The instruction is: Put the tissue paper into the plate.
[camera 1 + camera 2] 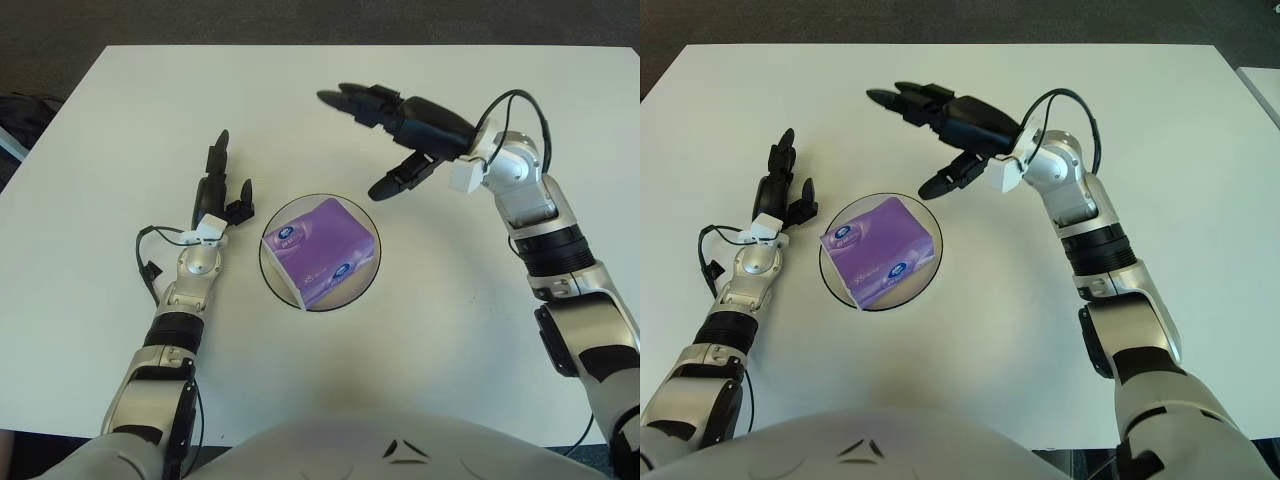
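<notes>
A purple tissue pack (320, 248) lies in the round white plate (278, 283) at the middle of the white table. My right hand (385, 130) hovers above and behind the plate, fingers spread, holding nothing. My left hand (220, 185) shows just left of the plate, fingers extended and empty. The same scene appears in the right eye view, with the tissue pack (880, 250) and the right hand (940, 130).
The white table (120, 120) spreads around the plate. A dark object (20, 120) shows beyond the table's left edge. Black cables run along both wrists.
</notes>
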Robot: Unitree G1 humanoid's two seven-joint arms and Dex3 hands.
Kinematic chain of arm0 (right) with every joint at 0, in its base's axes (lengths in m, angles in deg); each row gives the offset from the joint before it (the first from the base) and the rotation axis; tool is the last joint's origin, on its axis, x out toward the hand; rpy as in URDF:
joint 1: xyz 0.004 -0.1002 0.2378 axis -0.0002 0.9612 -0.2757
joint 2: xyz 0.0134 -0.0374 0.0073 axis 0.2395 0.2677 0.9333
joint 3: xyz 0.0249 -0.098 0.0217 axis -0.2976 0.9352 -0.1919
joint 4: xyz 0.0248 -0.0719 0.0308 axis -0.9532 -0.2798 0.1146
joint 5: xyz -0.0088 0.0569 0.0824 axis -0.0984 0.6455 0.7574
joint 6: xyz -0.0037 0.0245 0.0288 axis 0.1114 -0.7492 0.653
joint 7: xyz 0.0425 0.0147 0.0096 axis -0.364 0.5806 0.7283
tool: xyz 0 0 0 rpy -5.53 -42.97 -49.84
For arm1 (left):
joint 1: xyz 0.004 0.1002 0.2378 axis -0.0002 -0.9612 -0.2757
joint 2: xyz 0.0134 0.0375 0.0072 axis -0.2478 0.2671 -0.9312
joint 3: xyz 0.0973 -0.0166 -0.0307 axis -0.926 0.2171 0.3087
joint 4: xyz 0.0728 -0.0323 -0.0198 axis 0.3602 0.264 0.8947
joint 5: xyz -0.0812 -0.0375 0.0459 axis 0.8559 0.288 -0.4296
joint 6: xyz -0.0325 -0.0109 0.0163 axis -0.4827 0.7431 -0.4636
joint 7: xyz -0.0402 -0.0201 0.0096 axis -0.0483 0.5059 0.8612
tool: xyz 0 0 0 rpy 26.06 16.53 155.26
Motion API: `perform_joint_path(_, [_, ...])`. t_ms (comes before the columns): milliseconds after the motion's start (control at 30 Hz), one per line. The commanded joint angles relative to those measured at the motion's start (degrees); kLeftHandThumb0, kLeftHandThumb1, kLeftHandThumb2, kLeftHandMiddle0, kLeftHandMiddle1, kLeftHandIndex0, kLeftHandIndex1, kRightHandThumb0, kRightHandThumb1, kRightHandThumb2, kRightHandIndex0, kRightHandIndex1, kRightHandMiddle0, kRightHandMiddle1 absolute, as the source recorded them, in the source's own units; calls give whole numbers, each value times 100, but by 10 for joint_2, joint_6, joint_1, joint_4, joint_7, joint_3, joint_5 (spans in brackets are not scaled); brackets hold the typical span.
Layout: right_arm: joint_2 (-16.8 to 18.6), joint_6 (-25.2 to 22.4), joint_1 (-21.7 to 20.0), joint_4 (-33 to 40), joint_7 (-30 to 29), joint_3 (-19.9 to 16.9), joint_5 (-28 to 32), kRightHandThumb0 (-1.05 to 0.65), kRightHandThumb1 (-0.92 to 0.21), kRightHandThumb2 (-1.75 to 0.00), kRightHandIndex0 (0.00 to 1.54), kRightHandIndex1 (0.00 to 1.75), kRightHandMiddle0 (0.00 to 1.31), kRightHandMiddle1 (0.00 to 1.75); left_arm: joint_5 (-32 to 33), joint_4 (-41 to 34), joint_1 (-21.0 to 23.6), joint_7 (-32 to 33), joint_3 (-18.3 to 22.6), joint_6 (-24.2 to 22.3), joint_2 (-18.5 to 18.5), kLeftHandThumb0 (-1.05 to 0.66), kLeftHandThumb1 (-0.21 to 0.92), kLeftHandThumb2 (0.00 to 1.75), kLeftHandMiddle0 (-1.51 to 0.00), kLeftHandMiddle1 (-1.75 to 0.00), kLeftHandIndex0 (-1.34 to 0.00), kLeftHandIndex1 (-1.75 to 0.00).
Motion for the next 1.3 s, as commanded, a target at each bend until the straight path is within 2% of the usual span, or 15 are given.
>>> perform_joint_path(0, [36,-12,19,-72,-72,-30,13,-105,-92,-42,0,0,0,0,-5,126,-101,14,-28,1,73,-73,92,84,-18,-1,0,-35])
perform_joint_path(133, [84,-12,31,-109,-130,-44,30,-105,-92,-35,0,0,0,0,-7,123,-100,22,-28,-2,72,-71,92,83,-18,-1,0,-36])
perform_joint_path(400, [127,3,36,-171,-211,-74,45,-105,-92,-31,0,0,0,0,-8,116,-102,29,-28,-9,72,-69,92,81,-18,-1,0,-36])
perform_joint_path(600, [137,13,40,-193,-238,-86,49,-105,-92,-38,0,0,0,0,-7,113,-103,30,-29,-13,72,-69,92,81,-18,-1,0,-35])
perform_joint_path(667, [142,20,38,-207,-246,-92,54,-105,-92,-46,0,0,0,0,-6,112,-103,29,-29,-13,72,-69,92,81,-18,-1,0,-35])
perform_joint_path(1000, [139,61,36,-306,-267,-115,76,-105,-92,-67,0,0,0,0,-3,117,-102,26,-28,-7,71,-68,92,81,-17,0,0,-35])
perform_joint_path(1267, [165,67,77,-312,-287,-114,80,-105,-92,-72,0,0,0,0,-3,114,-102,25,-27,-9,70,-68,92,81,-19,-1,0,-37])
